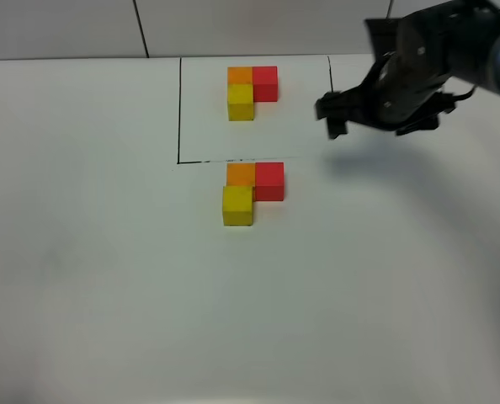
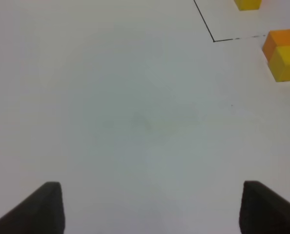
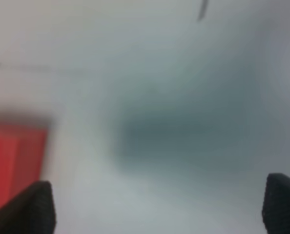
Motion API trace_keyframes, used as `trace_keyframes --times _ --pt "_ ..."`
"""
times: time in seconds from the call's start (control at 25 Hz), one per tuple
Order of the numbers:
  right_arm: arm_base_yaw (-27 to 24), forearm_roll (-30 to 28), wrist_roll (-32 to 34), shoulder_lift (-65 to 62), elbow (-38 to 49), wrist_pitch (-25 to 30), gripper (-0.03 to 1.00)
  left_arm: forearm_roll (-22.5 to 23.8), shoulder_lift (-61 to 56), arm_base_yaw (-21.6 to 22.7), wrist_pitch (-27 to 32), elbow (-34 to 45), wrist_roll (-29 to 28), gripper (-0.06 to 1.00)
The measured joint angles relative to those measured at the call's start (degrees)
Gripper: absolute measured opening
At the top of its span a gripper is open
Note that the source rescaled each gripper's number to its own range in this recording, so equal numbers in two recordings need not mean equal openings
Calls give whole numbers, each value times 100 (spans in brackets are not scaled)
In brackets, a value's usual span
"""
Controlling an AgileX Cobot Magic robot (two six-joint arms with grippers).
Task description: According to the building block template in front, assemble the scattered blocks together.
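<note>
The template (image 1: 252, 93) is an L-shaped cluster of orange, red and yellow cubes inside a thin black drawn frame at the back. Just in front of the frame the loose orange cube (image 1: 241, 174), red cube (image 1: 268, 181) and yellow cube (image 1: 237, 205) sit tight together in the same L shape. My right gripper (image 1: 334, 114) hangs open and empty above the table, right of the frame. The red cube (image 3: 13, 163) shows blurred in the right wrist view. My left gripper (image 2: 152, 207) is open and empty, with the orange cube (image 2: 281, 38) and yellow cube (image 2: 287, 62) far off.
The white table (image 1: 107, 252) carries only the drawn frame and the two cube clusters. The frame's corner line (image 2: 213, 39) shows in the left wrist view. The right arm (image 1: 452, 59) reaches in from the back right.
</note>
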Motion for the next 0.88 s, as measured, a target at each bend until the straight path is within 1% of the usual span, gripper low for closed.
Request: trace_keyframes --times 0.08,0.16,0.32,0.4,0.52,0.72,0.88 --pt "-472 -33 -176 -200 7 -202 78 0 0 0 0 0 0 63" --pt "-829 -109 -368 -454 7 -300 78 0 0 0 0 0 0 63" --pt "-1291 -304 -715 -1090 7 -190 78 0 0 0 0 0 0 63" --pt "-1378 -342 -859 -1431 14 -65 78 0 0 0 0 0 0 63" --pt "-1409 -347 -971 -1961 284 -150 78 0 0 0 0 0 0 63" --pt "-1484 -361 -998 -3047 1330 -638 78 0 0 0 0 0 0 63" --pt "-1604 -330 -998 -4106 2088 -632 77 0 0 0 0 0 0 63"
